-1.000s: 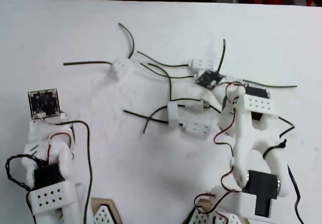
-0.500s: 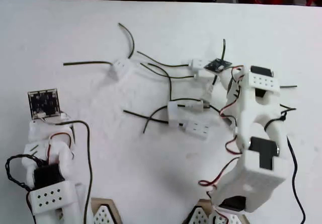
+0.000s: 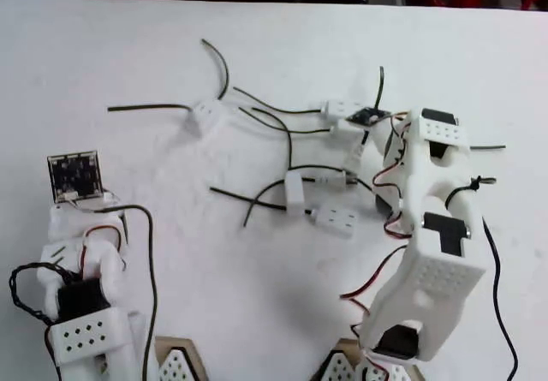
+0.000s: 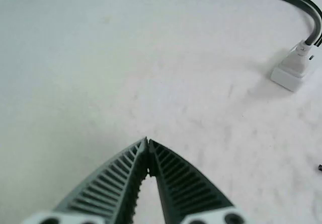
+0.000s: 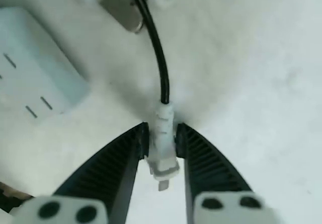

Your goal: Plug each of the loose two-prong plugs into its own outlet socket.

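Observation:
My right gripper (image 5: pixel 161 129) is shut on a small white two-prong plug (image 5: pixel 162 151), one finger on each side, with its black cable (image 5: pixel 156 53) running away from it. A pale outlet block (image 5: pixel 35 78) with slots lies close beside it on the table. In the high view the right arm (image 3: pixel 424 184) stretches out to the cluster of white outlet blocks (image 3: pixel 336 218) and cables at centre right. My left gripper (image 4: pixel 147 144) is shut on nothing, low over bare table, well short of another white plug (image 4: pixel 293 72). The left arm (image 3: pixel 81 253) is folded at the near left.
Several black cables (image 3: pixel 282 133) cross the middle of the white table (image 3: pixel 128 47). A loose white plug (image 3: pixel 205 116) lies at centre left, another outlet block (image 3: pixel 342 107) at the back. A metal-tipped connector (image 5: pixel 121 5) lies near the held plug's cable.
The right arm has stretched farther out over the table, carrying its wrist up toward the back outlet block. The left arm has kept still.

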You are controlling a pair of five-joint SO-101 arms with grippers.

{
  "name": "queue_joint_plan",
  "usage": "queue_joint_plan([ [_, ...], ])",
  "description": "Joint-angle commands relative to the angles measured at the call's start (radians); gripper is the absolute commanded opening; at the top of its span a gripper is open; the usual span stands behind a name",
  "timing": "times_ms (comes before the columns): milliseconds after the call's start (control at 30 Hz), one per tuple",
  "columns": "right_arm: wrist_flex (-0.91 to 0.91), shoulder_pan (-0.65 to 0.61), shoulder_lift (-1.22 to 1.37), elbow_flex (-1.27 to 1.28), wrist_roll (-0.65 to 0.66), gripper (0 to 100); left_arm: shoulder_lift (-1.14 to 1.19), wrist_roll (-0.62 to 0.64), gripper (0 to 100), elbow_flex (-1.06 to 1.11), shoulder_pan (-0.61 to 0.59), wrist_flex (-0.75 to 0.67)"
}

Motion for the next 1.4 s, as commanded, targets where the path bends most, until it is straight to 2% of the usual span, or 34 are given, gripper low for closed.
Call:
queue_joint_plan([
  [0,0.030,0.001,-0.005,-0.026,-0.006,1.8,-0.012,-0.003,2,-0.002,0.008,-0.020],
  [267,0.044,0.001,-0.005,-0.051,-0.005,2.2,-0.012,-0.003,2,-0.002,0.008,-0.020],
  [433,0.064,0.001,-0.005,-0.054,-0.002,9.4,-0.012,-0.003,2,-0.002,0.008,-0.021],
  [933,0.105,0.001,-0.015,-0.055,0.002,1.9,-0.012,-0.003,2,-0.002,0.008,-0.021],
  [1167,0.180,0.010,-0.239,-0.035,0.003,1.8,-0.012,-0.003,2,-0.002,0.008,-0.018],
  [1367,0.124,0.005,-0.519,0.163,0.068,1.8,-0.012,-0.003,2,-0.002,0.008,-0.018],
])
